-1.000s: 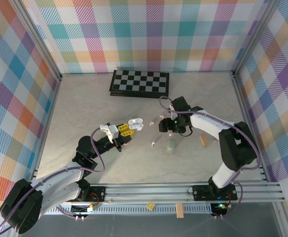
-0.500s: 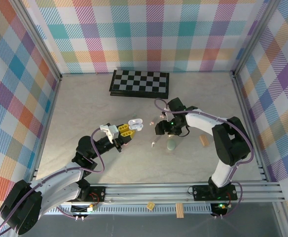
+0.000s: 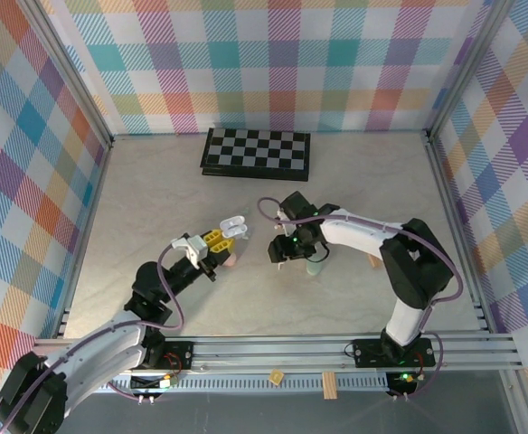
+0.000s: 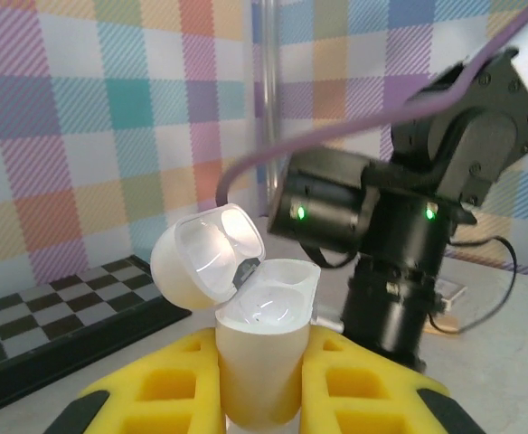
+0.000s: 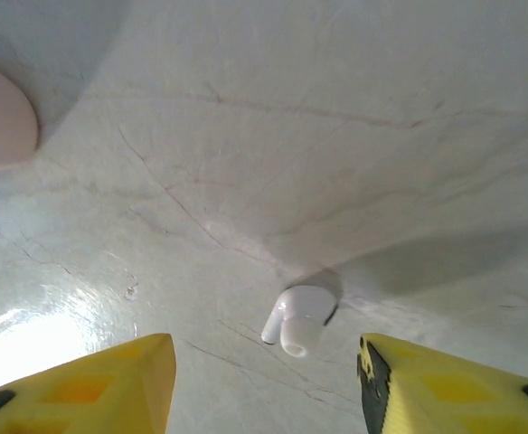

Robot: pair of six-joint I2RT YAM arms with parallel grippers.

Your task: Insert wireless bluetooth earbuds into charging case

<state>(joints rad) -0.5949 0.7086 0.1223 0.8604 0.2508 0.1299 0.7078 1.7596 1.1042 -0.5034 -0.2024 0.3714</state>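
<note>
The left jaws are clamped on the charging case [image 4: 259, 344], lid flipped back, wells up — likely presented for loading. The right jaws hang partly open astride a white earbud [image 5: 297, 324] lying on the surface [image 5: 336, 108], gripping nothing. A pink case [image 5: 0, 117] lies nearby — no obstruction.

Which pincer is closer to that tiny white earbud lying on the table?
Right. The right pincer hangs directly over the white earbud, its yellow fingers open on either side of it. The left pincer is off to the left, gripping an open white case.
</note>
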